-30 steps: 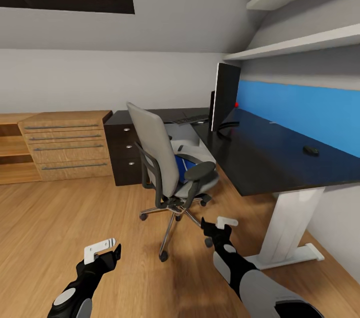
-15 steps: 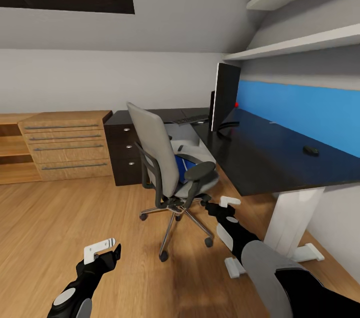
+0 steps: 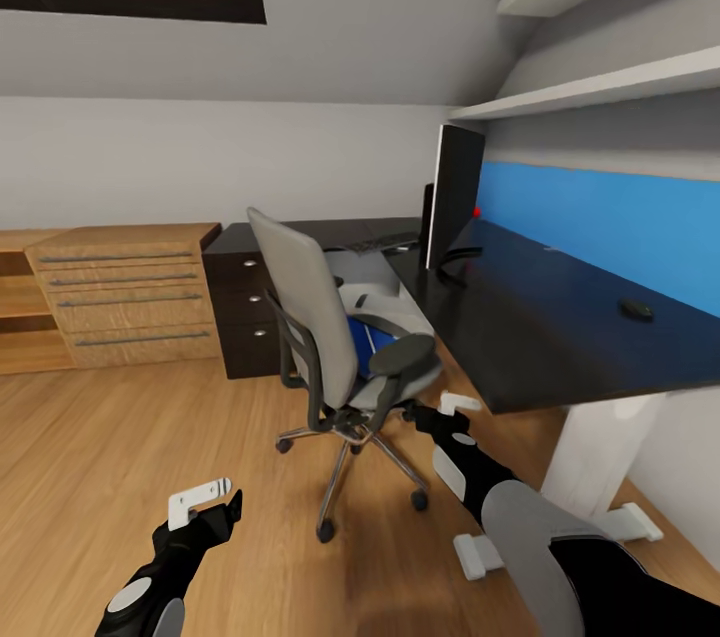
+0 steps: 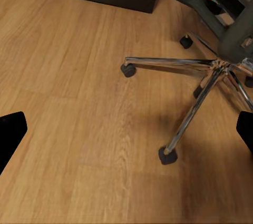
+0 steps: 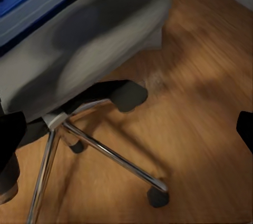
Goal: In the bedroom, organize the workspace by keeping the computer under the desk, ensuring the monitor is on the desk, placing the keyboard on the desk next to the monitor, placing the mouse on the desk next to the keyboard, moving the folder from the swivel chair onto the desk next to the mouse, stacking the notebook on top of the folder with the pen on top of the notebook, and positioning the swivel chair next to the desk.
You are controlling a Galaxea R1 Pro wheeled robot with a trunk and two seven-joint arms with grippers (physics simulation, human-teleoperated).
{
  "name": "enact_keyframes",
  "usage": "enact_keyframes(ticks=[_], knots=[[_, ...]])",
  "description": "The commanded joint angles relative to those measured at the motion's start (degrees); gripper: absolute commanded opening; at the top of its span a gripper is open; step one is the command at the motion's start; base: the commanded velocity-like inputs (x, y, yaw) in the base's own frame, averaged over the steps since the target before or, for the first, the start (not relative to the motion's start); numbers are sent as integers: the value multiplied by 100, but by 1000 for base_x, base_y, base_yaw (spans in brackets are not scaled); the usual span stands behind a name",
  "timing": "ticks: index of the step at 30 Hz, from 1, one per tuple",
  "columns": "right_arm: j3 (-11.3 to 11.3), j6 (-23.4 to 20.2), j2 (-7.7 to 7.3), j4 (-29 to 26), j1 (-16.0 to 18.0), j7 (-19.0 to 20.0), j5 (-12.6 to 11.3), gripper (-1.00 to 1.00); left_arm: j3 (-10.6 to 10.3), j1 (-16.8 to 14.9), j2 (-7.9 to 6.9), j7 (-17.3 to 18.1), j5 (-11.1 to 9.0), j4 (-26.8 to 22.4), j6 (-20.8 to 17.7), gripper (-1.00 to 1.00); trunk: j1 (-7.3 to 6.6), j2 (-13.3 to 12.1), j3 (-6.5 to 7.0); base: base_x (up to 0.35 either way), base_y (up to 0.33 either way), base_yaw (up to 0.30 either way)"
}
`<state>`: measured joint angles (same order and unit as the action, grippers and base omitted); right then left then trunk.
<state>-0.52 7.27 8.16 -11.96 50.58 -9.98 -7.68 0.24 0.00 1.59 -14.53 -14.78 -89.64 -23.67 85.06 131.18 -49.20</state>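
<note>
The grey swivel chair [image 3: 320, 317] stands on the wood floor in front of the black desk [image 3: 540, 327], and its chrome base [image 4: 211, 74] is close to my right gripper. A bright blue folder [image 3: 362, 345] lies on the chair's seat [image 5: 79, 39]. On the desk I see the monitor [image 3: 455, 192], edge-on, the keyboard [image 3: 385, 240] beside it and the mouse [image 3: 636, 309] far right. A pale computer [image 3: 368, 275] sits behind the chair. My right gripper [image 3: 450, 409] is open just below the seat's front. My left gripper [image 3: 212, 499] is open over bare floor.
A light oak cabinet [image 3: 125, 292] lines the left wall beside the desk's drawer unit [image 3: 245, 307]. The white desk leg [image 3: 600, 462] and its foot stand right of my right arm. A blue wall panel [image 3: 600, 217] and shelves [image 3: 600, 87] hang above the desk.
My right arm rose and reached forward from the floor area toward the chair seat. Since then the whole view has shifted slightly as the camera moved. The left arm holds still.
</note>
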Motion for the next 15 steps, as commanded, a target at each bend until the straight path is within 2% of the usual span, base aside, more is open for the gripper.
enact_keyframes(ticks=[1,4,8,15], knots=[[-8,27,6,7,4,-3,-97,100,2,0,3,-33,-60,-10,-21,100,2,2,-5,256,0,0],[-10,31,3,9,4,2,-289,100,2,0,0,-33,-60,-10,-24,100,2,2,-5,217,0,0],[-9,38,2,9,4,5,-329,100,2,0,0,-33,-60,-10,-24,100,2,2,-5,237,0,0],[-9,98,33,6,4,16,-346,100,4,0,-1,-33,-60,-10,-24,100,2,2,-5,55,0,0]])
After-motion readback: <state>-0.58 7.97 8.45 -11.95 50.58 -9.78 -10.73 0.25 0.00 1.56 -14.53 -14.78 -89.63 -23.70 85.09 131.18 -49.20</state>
